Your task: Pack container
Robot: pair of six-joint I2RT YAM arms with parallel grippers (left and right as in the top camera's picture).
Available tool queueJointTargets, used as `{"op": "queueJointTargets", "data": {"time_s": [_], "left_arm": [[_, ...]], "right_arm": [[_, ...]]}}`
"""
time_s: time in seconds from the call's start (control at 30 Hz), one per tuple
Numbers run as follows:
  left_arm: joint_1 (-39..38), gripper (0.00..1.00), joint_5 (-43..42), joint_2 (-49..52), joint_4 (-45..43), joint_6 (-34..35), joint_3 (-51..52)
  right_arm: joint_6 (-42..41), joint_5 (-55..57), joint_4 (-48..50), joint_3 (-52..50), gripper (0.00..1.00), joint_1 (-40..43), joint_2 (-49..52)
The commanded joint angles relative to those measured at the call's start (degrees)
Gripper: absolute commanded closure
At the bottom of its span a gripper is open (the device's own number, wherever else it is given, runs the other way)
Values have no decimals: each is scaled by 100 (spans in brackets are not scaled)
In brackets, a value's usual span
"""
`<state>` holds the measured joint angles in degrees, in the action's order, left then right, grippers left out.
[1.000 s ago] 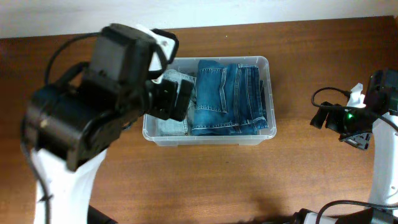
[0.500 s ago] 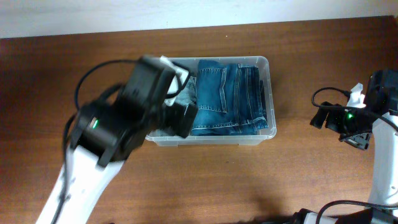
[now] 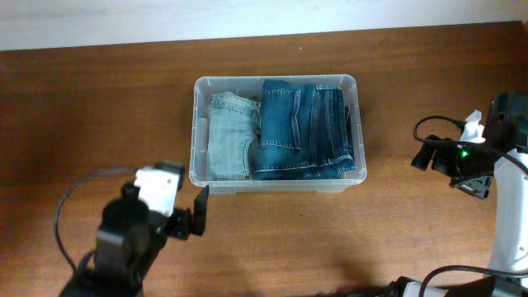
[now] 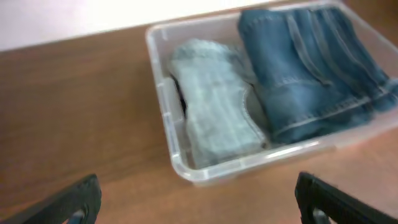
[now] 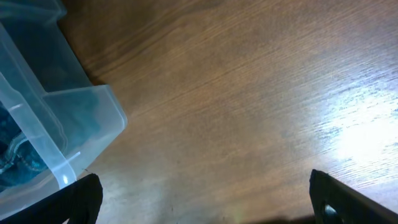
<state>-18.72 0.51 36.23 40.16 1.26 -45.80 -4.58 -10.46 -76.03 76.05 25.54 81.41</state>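
**Q:** Where is the container?

**A:** The container [image 3: 277, 186] sits on the table [image 3: 99, 107], about midway between my two arms and towards the far edge. It is upright with no lid on it.

**Q:** What is in it?

**A:** Two folded pairs lie side by side and touching. The pale jeans [image 3: 229, 136] fill the end nearer my left arm, and the dark jeans [image 3: 301, 128] take up the rest. My left wrist camera shows both below the rim [image 4: 163, 93].

**Q:** And your left gripper?

**A:** My left gripper [image 3: 196, 214] hangs near the container's front corner on the pale-jeans side, facing it but not touching it. Its fingers are spread wide, with nothing between them.

**Q:** The right one?

**A:** My right gripper [image 3: 429, 157] is well apart from the container, off to its other end. Its fingers are also wide apart and hold nothing. Bare wood lies below it, and one corner of the container [image 5: 93, 118] shows at the edge of that wrist view.
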Motion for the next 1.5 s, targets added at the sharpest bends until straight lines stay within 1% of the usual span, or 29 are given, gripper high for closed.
{"op": "queueJointTargets", "data": {"time_s": [0.0,0.1,0.27,0.33,0.5,0.9,1.0,1.27,1.47], "left_arm": [[304,1,-149,-973,-503,-90,938],[529,1,-304,-1606,-957,-90,1556],[1021,1,-914,-2310,-1749,-90,2356],[1342,1,-1176,-2614,-2378,-90,2841],[1488,1,-1169,-2911,-2918,-90,3279],[1572,1,-1104,-3604,-3775,-90,4015],[1646,1,-1106,-3593,-3936,-90,4140],[1816,1,-1106,-3595,-4253,-90,4535],[1912,1,-970,-3595,-4072,-90,4533]], "right_arm": [[-33,15,4,-2,2,35,4],[-33,15,4,-2,2,35,4],[-33,15,4,-2,2,35,4],[-33,15,4,-2,2,35,4],[-33,15,4,-2,2,35,4],[-33,15,4,-2,2,35,4],[-33,15,4,-2,1,35,4],[-33,15,4,-2,2,35,4],[-33,15,4,-2,2,35,4]]}}
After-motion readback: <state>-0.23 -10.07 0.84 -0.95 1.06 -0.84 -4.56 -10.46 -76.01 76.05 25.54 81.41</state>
